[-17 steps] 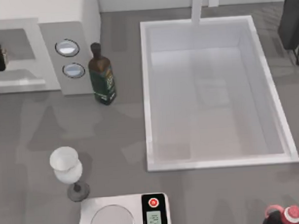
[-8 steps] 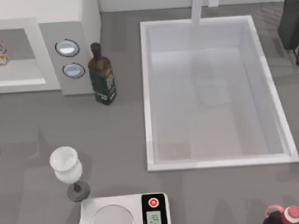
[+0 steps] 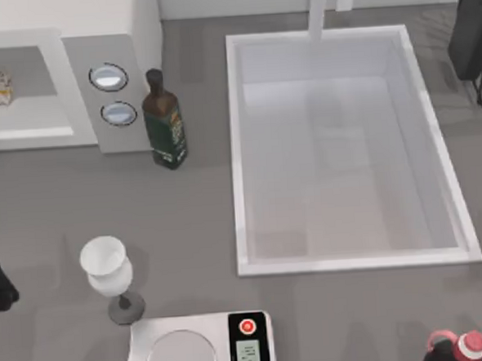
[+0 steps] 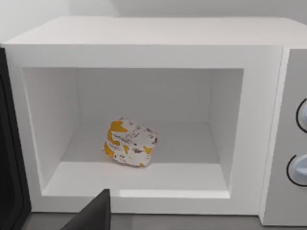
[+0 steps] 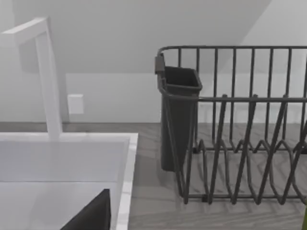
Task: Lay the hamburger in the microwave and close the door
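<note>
I am seeing one of my left fingers (image 4: pixel 93 213) poking up dark just in front of the microwave (image 4: pixel 144 48); whether they are open or closed I cannot tell. Beyond it, the hamburger (image 4: pixel 130 142) is lying on the floor inside the cavity, well apart from the fingers. The door (image 4: pixel 10 158) is standing open at the cavity's side. My right arm is sitting parked by the sink (image 5: pixel 62 163) and dish rack (image 5: pixel 240 124).

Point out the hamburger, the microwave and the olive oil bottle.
hamburger (image 4: pixel 129 148), left wrist view, middle of the bun.
microwave (image 4: pixel 144 31), left wrist view, its white top.
olive oil bottle (image 3: pixel 166 128), top view, its dark green body.
</note>
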Tool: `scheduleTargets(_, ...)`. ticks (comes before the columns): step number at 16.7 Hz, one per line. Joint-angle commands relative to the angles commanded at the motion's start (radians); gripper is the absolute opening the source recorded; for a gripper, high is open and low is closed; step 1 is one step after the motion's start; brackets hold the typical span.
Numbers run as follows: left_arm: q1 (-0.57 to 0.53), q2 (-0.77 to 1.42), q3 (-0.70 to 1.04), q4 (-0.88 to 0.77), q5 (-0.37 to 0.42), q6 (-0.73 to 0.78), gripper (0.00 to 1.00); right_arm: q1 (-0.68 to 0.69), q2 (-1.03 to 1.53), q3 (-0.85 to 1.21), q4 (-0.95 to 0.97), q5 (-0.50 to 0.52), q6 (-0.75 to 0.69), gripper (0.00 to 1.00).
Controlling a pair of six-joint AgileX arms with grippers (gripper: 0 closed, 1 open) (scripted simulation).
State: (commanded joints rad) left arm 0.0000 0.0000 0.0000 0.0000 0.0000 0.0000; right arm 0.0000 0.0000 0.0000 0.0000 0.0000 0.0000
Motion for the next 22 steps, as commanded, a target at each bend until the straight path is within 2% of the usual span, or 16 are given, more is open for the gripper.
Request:
scheduleTargets(4,0.000,0.000,0.000,0.000,0.000,0.000,1.00,0.000,0.000,0.000,0.000,0.000,0.000,1.00)
scheduleTargets(17,0.000,0.000,0.000,0.000,0.000,0.000,0.02,0.000,0.000,0.000,0.000,0.000,0.000,1.00)
scheduleTargets(22,0.000,0.000,0.000,0.000,0.000,0.000,0.00,0.000,0.000,0.000,0.000,0.000,0.000,1.00)
